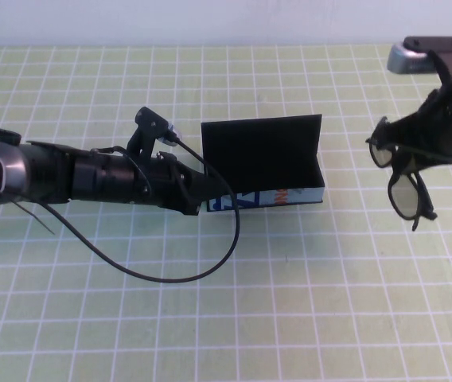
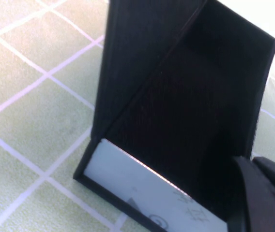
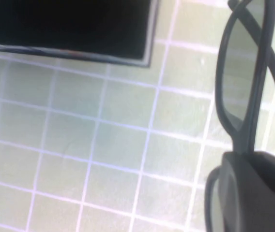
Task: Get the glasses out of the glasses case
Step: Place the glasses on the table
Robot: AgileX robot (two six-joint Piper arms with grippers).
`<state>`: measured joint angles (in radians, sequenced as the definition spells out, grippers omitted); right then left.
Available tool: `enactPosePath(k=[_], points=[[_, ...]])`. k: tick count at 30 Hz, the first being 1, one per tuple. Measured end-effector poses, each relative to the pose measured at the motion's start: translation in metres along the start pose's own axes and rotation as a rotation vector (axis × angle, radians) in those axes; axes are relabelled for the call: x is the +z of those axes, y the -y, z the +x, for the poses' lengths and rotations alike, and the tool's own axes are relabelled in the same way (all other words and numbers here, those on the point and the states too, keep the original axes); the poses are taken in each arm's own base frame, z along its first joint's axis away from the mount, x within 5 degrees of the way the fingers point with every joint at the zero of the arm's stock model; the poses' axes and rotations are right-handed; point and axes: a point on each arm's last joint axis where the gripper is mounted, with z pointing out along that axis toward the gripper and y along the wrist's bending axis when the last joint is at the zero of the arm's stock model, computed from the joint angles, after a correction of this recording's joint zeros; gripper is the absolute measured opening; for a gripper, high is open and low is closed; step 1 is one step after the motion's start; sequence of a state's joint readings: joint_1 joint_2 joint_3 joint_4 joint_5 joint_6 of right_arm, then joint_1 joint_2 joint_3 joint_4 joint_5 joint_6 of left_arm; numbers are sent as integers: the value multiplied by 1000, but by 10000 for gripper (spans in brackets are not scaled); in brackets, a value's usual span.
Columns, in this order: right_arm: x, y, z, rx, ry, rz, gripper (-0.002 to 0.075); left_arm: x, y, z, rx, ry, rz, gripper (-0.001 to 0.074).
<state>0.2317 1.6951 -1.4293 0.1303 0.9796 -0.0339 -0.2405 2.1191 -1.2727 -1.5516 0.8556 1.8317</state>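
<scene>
A: Where are the glasses [image 1: 403,179]?

B: Out of the case, held in the air at the right side of the table [image 1: 210,318]. The right gripper [image 1: 417,147] is closed on the frame near the bridge, and the black frame hangs below it with both lenses facing roughly toward the camera. The right wrist view shows one rim and a folded arm of the glasses [image 3: 244,87] running past the gripper body, with green grid mat beneath.

A: And the glasses case [image 1: 266,163]?

B: It sits near the middle of the mat, lid standing upright at the back, black inside. Its white front with blue and orange print faces the camera. Nothing can be seen inside it.

A: What is the left arm doing?

B: It lies low across the left half of the table, and the left gripper [image 1: 198,195] is against the left end of the case. I cannot tell how far apart its fingers are. A black cable [image 1: 210,263] loops over the mat below it.
</scene>
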Motion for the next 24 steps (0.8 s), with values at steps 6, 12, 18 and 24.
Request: enactPosePath(k=[6, 12, 18, 24], points=[[38, 7, 27, 107, -38, -15, 0, 0, 0, 0, 0, 0, 0, -4], [62, 11, 31, 130, -52, -17, 0, 0, 0, 0, 0, 0, 0, -4], [80, 13, 33, 138, -84, -30, 0, 0, 0, 0, 0, 0, 0, -4], [93, 16, 34, 147, -109, -31, 0, 0, 0, 0, 0, 0, 0, -4]])
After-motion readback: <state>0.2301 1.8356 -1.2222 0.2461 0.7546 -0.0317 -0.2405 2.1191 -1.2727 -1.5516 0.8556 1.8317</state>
